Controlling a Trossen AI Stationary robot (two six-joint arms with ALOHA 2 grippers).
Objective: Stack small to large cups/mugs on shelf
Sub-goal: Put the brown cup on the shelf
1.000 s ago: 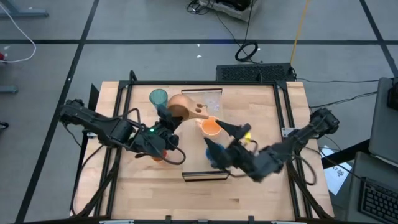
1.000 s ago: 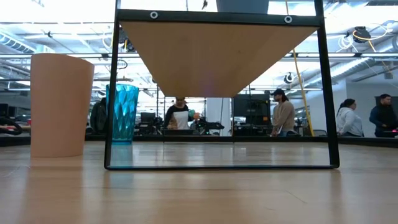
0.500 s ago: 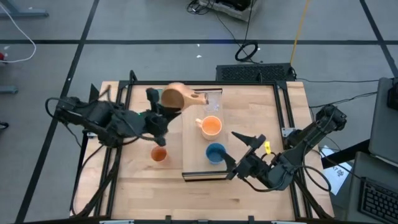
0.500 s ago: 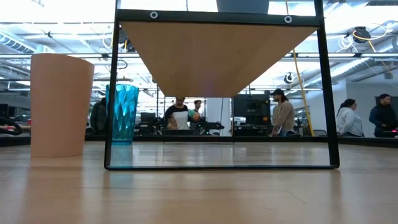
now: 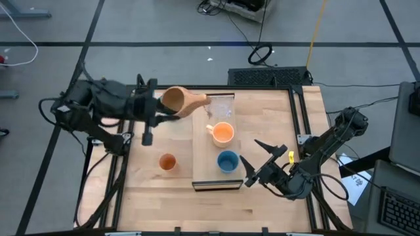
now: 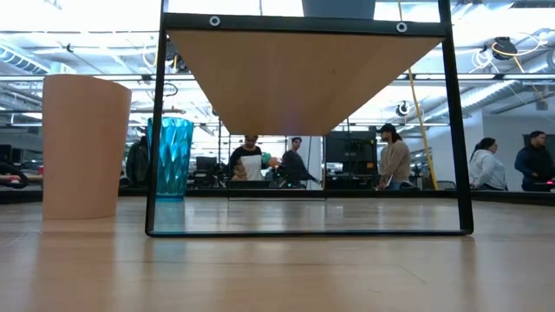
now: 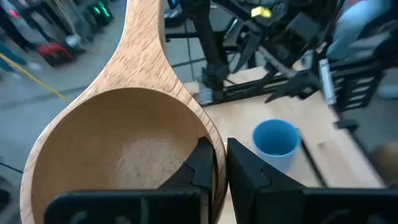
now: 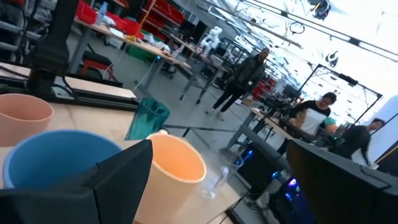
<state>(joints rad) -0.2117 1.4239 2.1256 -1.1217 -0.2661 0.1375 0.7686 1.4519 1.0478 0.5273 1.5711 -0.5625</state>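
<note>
The high view looks straight down on the whole worktop (image 5: 262, 131) and both arms. The low view sits at worktop height beneath the shelf (image 6: 303, 78), facing level into the room. The left wrist view looks close along a wooden ladle (image 7: 124, 137) toward the blue cup (image 7: 275, 138). The right wrist view, also close, shares that blue cup (image 8: 56, 162).

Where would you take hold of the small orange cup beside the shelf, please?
By its rim, from straight above. The orange cup stands upright with its mouth up, no handle shows, and it sits alone on the table beside the shelf with nothing touching it. One finger inside the rim and one outside would probably suit.
</note>
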